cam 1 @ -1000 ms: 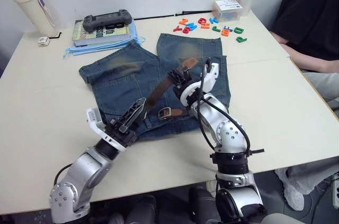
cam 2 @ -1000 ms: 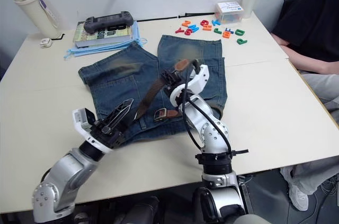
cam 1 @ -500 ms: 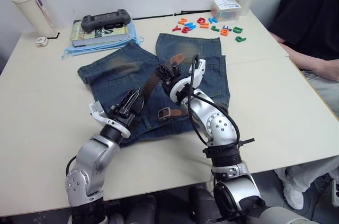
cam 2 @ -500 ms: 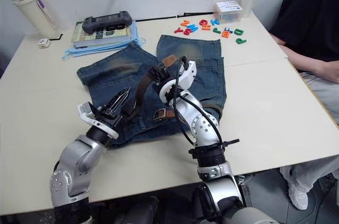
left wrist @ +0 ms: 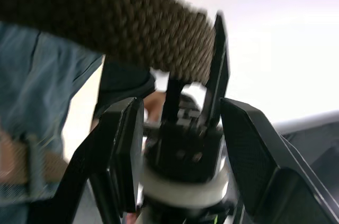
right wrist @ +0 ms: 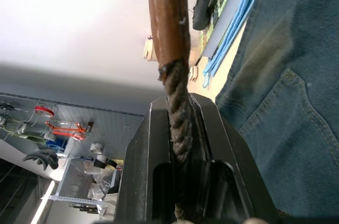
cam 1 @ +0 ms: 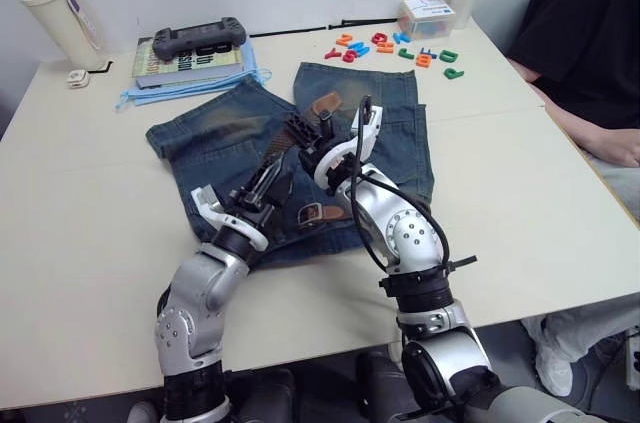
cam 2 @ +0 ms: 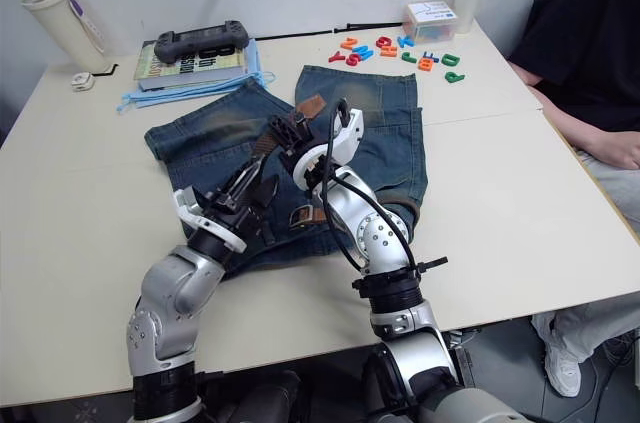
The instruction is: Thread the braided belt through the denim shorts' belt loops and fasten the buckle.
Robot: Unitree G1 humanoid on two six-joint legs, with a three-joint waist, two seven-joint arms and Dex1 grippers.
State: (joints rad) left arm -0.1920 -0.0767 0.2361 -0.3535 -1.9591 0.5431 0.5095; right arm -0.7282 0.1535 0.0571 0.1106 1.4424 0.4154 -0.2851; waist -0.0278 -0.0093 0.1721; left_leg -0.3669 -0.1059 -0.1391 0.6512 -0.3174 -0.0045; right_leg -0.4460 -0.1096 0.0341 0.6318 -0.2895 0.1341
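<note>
Belt (cam 1: 283,148) limp, woven, grippy, pinched just below its stiffer tan tip in closed right gripper (cam 1: 303,130) above shorts (cam 2: 215,148); left gripper (cam 1: 272,174) gapes empty beneath strap, likely best regrasp.

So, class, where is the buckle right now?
In the head views, the buckle lies on the shorts near their waistband, just right of the left end effector.

A book (cam 1: 185,60) lies on the table (cam 1: 80,183) with a dark game controller (cam 1: 199,37) on top and blue face masks (cam 1: 180,89) under it. Left of the book stands a cream bottle (cam 1: 57,19) beside a small white object (cam 1: 76,77). Right of the book lie scattered coloured letters (cam 1: 395,49), a small clear box (cam 1: 428,16), and a person's dark sleeve (cam 1: 585,43).
</note>
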